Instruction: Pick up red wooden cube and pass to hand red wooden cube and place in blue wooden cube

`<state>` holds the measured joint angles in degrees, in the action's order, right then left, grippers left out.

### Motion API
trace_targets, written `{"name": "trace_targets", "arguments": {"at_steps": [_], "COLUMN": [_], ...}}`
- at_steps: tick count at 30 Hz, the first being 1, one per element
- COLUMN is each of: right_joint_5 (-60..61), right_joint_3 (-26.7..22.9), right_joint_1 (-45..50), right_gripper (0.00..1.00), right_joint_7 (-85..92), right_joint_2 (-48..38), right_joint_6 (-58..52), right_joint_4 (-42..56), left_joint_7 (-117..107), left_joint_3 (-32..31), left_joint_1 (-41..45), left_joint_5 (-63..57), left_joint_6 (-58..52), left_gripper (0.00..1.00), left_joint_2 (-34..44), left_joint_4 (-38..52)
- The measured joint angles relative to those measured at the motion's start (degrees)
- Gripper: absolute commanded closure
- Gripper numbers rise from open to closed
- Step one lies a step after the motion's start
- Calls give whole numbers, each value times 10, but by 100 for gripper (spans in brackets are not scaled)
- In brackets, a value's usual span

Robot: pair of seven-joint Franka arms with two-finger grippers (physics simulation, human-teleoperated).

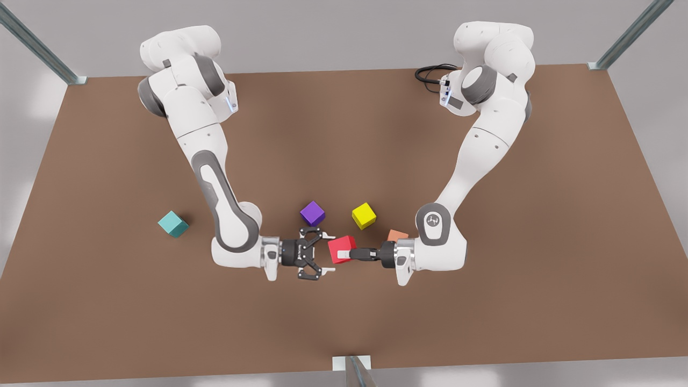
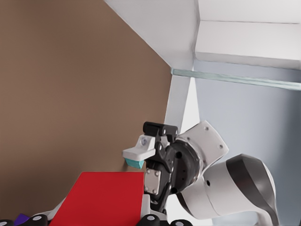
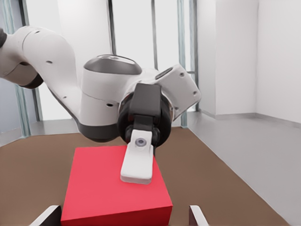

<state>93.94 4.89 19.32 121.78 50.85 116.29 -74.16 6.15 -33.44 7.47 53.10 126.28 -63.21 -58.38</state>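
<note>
Red cube point(image 1: 337, 244): lifted, lower centre of front view, pinched by left hand point(image 1: 345, 253).
Right hand point(image 1: 328, 253): spread, just beside the cube, no grip yet.
Outstanding: handover, then placing at blue cube point(image 1: 173, 223), far left on bench point(image 1: 484, 301).

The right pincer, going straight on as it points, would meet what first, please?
Likely the red wooden cube, gripped by the left pincer, just ahead of the open right pincer.

The orange cube point(image 1: 398, 235) hides partly behind an arm. In the left wrist view, the blue wooden cube point(image 2: 135, 163) peeks out behind a finger.
</note>
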Motion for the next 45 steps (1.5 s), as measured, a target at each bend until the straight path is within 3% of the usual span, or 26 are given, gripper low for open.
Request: {"name": "trace_targets", "arguments": {"at_steps": [16, 17, 18, 23, 24, 25, 26, 34, 39, 42, 45], "right_joint_5": [3, 3, 3, 2, 2, 2, 1, -2, -7, -73, -278], "right_joint_3": [34, 34, 34, 34, 34, 34, 34, 34, 33, 29, 26], "right_joint_1": [3, 3, 3, 2, 2, 2, 1, -2, -11, -44, -112], "right_gripper": [0, 2, 12, 15, 19, 24, 31, 34, 34, 34, 34], "right_joint_7": [27, 28, 29, 33, 33, 34, 34, 35, 35, 33, 20], "right_joint_2": [19, 19, 19, 18, 18, 18, 17, 15, 13, 5, -34], "right_joint_6": [40, 43, 45, 51, 52, 52, 53, 50, 48, 42, 24], "right_joint_4": [8, 8, 8, 8, 8, 8, 7, 7, 4, 3, 3], "left_joint_7": [9, 10, 10, 11, 11, 12, 14, 19, 17, 10, -15], "left_joint_3": [-1, -1, -1, 0, 0, 0, 0, 0, 1, 2, 0], "left_joint_1": [6, 7, 8, 12, 12, 12, 12, 6, -66, -136, -192], "left_joint_5": [2, 2, 2, 2, 3, 3, 6, 5, -4, -73, -302], "left_joint_6": [3, 4, 5, 8, 8, 9, 9, 9, -15, -62, -164], "left_gripper": [31, 31, 31, 31, 25, 8, 0, 0, 0, 0, 0], "left_joint_2": [-1, -1, -1, -1, -1, -1, -1, 3, 23, 58, 156], "left_joint_4": [0, 0, 0, 0, 0, 0, 0, -1, -11, -12, -11]}}
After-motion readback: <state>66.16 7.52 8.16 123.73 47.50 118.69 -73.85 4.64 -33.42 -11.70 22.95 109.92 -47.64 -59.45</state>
